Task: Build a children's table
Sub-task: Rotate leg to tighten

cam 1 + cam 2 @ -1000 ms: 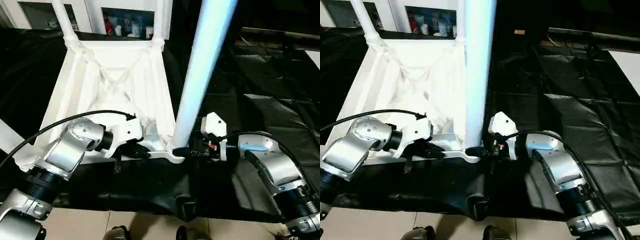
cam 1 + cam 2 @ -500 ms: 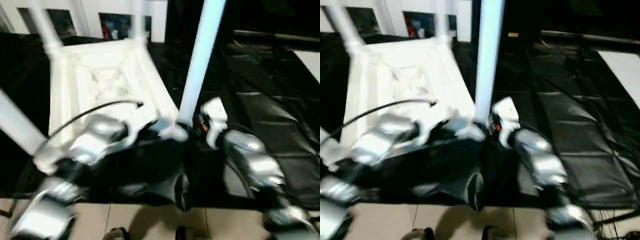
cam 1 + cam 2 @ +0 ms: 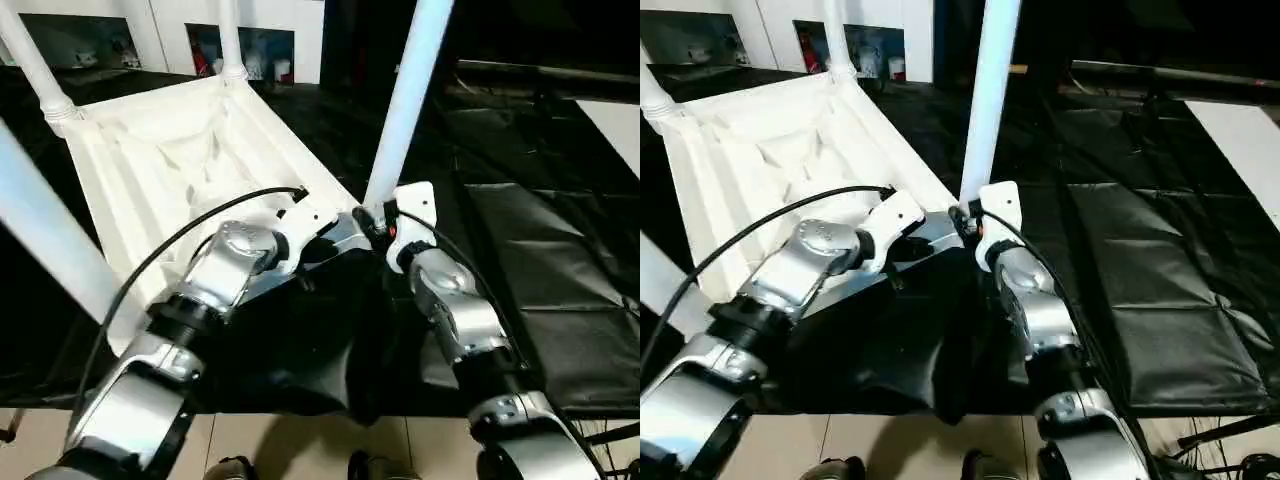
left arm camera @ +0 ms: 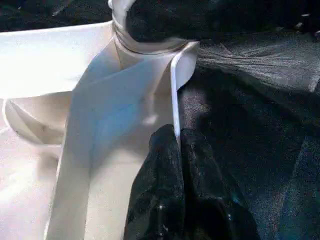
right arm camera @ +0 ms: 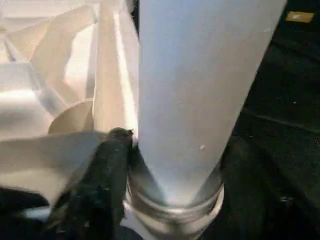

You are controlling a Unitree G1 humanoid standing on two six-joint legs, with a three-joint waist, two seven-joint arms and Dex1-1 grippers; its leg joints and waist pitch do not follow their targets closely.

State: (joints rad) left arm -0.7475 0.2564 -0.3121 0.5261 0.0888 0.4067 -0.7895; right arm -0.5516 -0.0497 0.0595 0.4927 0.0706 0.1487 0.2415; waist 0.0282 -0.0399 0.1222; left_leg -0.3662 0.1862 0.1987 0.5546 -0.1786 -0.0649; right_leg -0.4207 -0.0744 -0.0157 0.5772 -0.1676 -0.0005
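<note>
The children's table lies upside down, its ribbed white top on black sheeting with white legs standing up from the corners. My left gripper is shut on the thin near rim of the top, close to the near right corner socket. The right gripper sits at the foot of the leg in that socket. Its fingers straddle the leg and one presses against its base. Further legs rise at the far left, far middle and near left.
Black sheeting covers the ground around the table and ends at a tiled floor near me. A white glass-door cabinet stands at the back. A black cable loops along my left arm.
The view has barely shifted. The table top now lies turned, with its near right corner and leg farther from me, and both arms reach further forward. Both grippers kept their places on it.
</note>
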